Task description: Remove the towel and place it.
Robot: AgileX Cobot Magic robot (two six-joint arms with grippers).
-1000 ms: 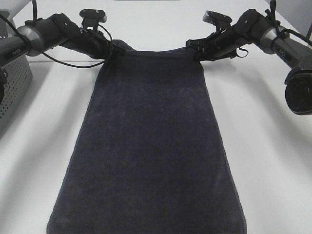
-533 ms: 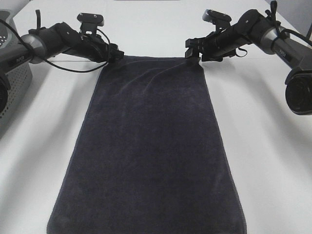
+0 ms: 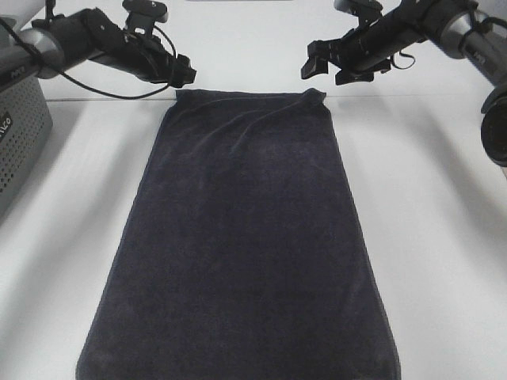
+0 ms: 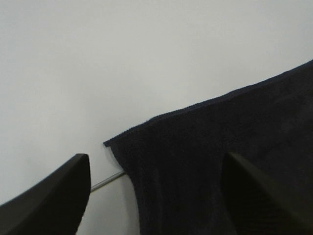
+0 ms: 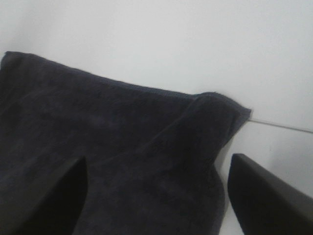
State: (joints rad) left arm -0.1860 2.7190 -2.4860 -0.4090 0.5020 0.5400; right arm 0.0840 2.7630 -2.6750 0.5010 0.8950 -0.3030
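The dark navy towel point(image 3: 245, 245) lies spread flat on the white table, its long side running from the far edge toward the camera. My left gripper point(image 3: 184, 73) hangs open just above the towel's far left corner point(image 4: 110, 143) and holds nothing. My right gripper point(image 3: 326, 65) hangs open above the far right corner point(image 5: 242, 110), also empty. That far right corner is slightly puckered. Both wrist views show the towel point(image 4: 230, 161) point(image 5: 122, 156) below wide-apart fingers.
A grey perforated basket point(image 3: 20, 134) stands at the left edge of the table. The white table point(image 3: 444, 222) shows bare on both sides of the towel. A thin seam line runs across the table at the towel's far edge.
Both grippers let go of the towel's far corners, opened, and rose up and back. The towel's far edge dropped and now lies flat on the table.
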